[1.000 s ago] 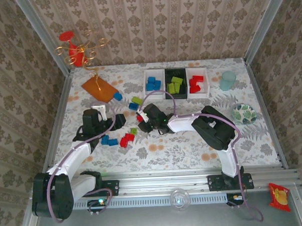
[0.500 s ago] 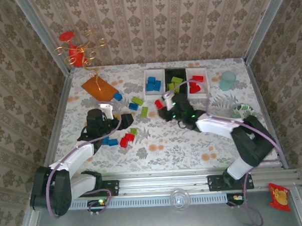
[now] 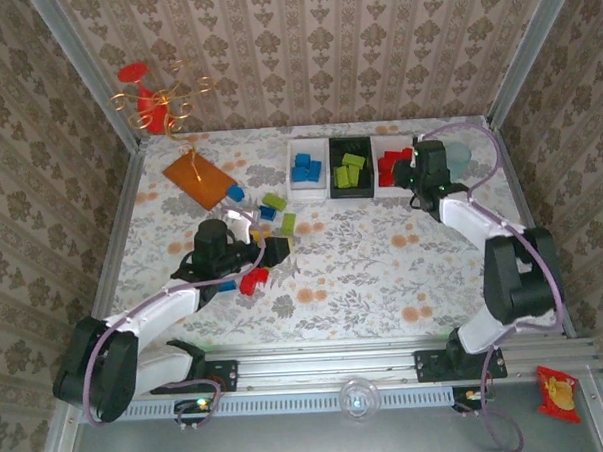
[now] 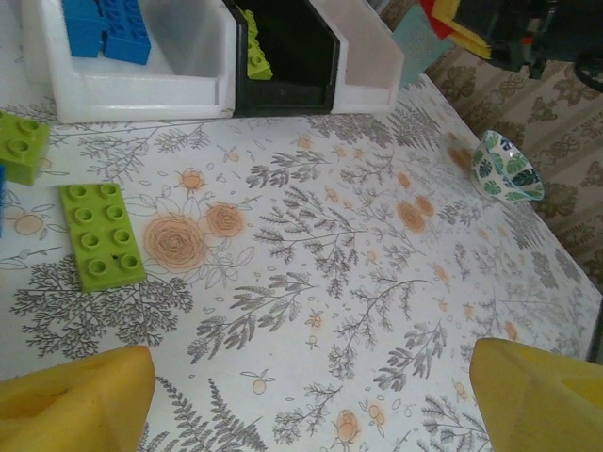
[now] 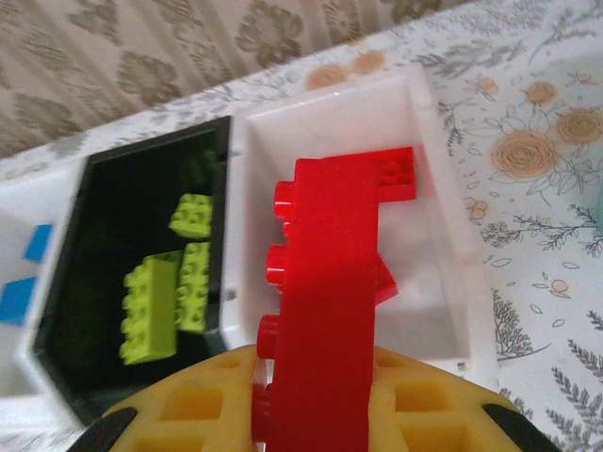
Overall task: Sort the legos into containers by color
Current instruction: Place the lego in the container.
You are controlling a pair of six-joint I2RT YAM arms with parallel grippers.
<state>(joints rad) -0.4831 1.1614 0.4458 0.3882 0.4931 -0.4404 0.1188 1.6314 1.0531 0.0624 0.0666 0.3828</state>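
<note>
Left gripper low over flowered table, fingers spread wide, loose red brick just beside it, green bricks beyond, right gripper pinching long red brick above right white bin, black bin holding green, left white bin holding blue

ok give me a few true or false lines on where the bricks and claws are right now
1. The right claw holds a red brick above the white bin that has red bricks in it. True.
2. The black bin holds blue bricks. False: it holds lime green bricks.
3. The left claw is shut on a green brick. False: it is open, and the green brick lies on the table ahead of it.
4. The leaf-patterned bowl stands on the table, outside the bins. True.
</note>
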